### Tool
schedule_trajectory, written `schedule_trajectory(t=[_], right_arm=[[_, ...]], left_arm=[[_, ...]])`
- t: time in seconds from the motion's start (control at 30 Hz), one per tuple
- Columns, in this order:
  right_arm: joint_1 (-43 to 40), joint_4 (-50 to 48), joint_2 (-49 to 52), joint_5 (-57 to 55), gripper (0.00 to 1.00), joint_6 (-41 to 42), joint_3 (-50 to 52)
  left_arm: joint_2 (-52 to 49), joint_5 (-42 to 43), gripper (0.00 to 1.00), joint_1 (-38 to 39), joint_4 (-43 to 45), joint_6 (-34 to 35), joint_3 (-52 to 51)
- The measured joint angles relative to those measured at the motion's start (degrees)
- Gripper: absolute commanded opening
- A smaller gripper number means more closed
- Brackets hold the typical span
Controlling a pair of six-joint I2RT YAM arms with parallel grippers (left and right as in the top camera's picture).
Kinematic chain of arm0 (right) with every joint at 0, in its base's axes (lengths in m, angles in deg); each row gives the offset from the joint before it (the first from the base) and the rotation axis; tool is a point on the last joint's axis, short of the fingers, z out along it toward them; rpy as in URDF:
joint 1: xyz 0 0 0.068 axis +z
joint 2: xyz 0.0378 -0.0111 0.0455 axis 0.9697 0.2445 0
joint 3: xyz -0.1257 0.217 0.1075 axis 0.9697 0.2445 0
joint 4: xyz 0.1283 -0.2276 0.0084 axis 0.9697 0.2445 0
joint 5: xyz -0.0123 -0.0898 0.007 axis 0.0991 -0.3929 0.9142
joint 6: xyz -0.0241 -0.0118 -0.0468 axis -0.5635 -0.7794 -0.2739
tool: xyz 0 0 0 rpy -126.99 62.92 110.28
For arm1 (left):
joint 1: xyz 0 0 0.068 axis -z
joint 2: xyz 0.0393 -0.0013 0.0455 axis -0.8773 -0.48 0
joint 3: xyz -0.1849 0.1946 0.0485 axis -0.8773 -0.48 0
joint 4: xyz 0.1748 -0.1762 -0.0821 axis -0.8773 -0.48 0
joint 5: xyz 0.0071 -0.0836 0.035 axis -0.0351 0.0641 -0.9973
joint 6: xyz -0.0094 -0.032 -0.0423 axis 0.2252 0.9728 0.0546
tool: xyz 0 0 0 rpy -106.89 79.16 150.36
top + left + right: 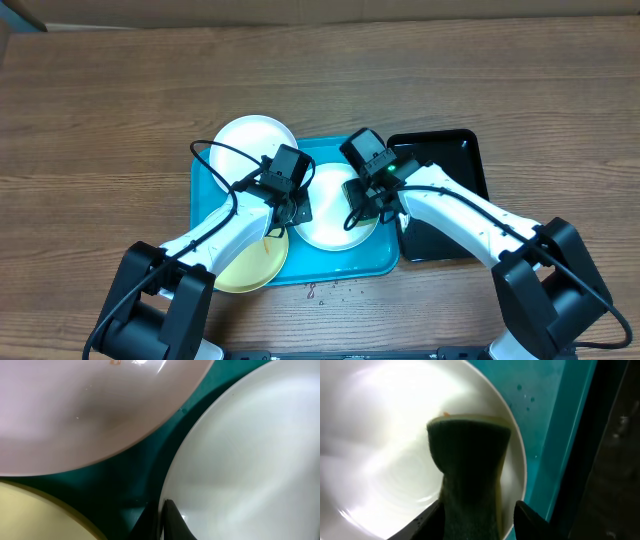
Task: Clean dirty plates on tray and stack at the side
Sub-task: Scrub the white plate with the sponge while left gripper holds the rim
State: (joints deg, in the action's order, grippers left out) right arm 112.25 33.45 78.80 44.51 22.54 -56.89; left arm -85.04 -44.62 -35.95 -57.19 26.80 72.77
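Plates [250, 140] lay on the tray [375, 262]. Left gripper [160, 522] pinched the rim of the middle plate [250, 450]; right gripper [477, 520] was closing around a sponge [470, 460] on it. Hard scrubbing could have pulled that rim free, skidding the plate.

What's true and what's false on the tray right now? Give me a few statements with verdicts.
1. The right gripper is closing around a sponge on the middle white plate. True.
2. The pale yellow plate lies in the black tray. False: it sits at the near left corner of the turquoise tray, overhanging the rim.
3. The three plates are stacked. False: the far white plate, the middle one and the yellow one lie singly, none on another.
4. The left gripper is shut at the middle white plate's rim. True.
5. The black tray holds a plate. False: no plate is in it.
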Motion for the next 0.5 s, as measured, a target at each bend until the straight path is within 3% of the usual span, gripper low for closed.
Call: schedule_trajectory(t=[0.37,0.5], right_arm=[[0.0,-10.6,0.0,1.9,0.27,2.4,6.5],[0.1,-13.3,0.0,2.2,0.07,2.6,8.2]], left_arm=[[0.0,0.1,0.04,0.0,0.0,0.0,0.0],[0.0,0.1,0.04,0.0,0.0,0.0,0.0]])
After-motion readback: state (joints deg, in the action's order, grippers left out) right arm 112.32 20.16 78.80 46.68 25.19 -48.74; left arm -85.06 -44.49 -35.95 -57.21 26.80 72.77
